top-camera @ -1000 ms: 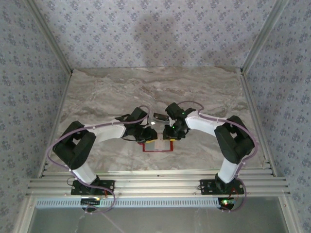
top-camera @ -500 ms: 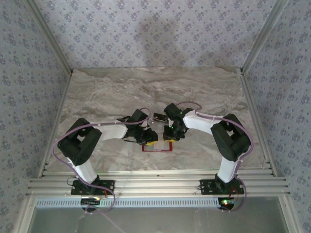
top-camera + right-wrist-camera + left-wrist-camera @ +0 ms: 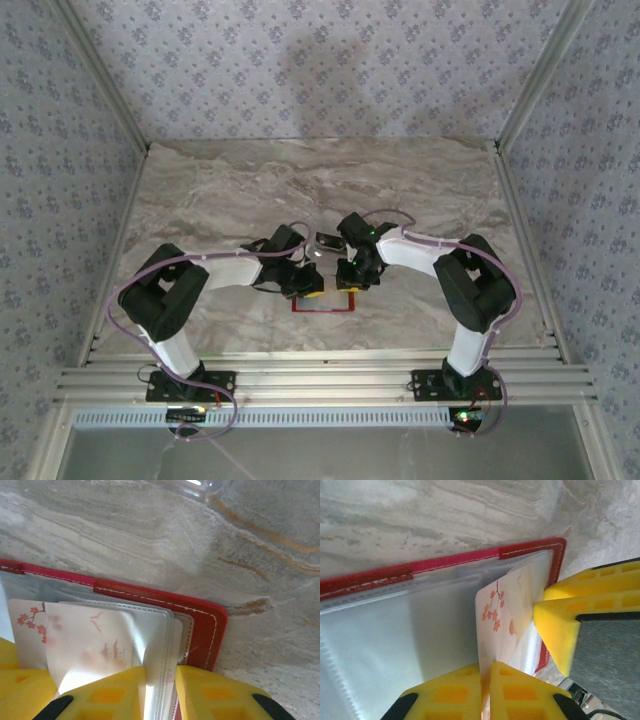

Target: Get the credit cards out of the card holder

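Observation:
The red card holder (image 3: 323, 303) lies open on the marble table between both arms, its clear sleeves facing up (image 3: 395, 630). My left gripper (image 3: 486, 666) is shut on the near edge of a pale credit card (image 3: 502, 615) printed with pink blossoms, which sticks partly out of a sleeve. My right gripper (image 3: 160, 672) is part open over the clear sleeve pages at the right end of the card holder (image 3: 200, 625), beside the same card (image 3: 30, 625). From above, the left gripper (image 3: 312, 285) and right gripper (image 3: 352, 280) sit close together over the holder. A clear plastic box with something dark in it lies just beyond them.
The marble tabletop (image 3: 220, 190) stretches out behind and to both sides of the holder. Patterned walls close it in at the back and sides, and a metal rail (image 3: 320, 380) runs along the near edge by the arm bases.
The left gripper has closed onto the pale card. The left arm's elbow shifted slightly right and the right gripper narrowed a little on the sleeves. The holder has stayed in place.

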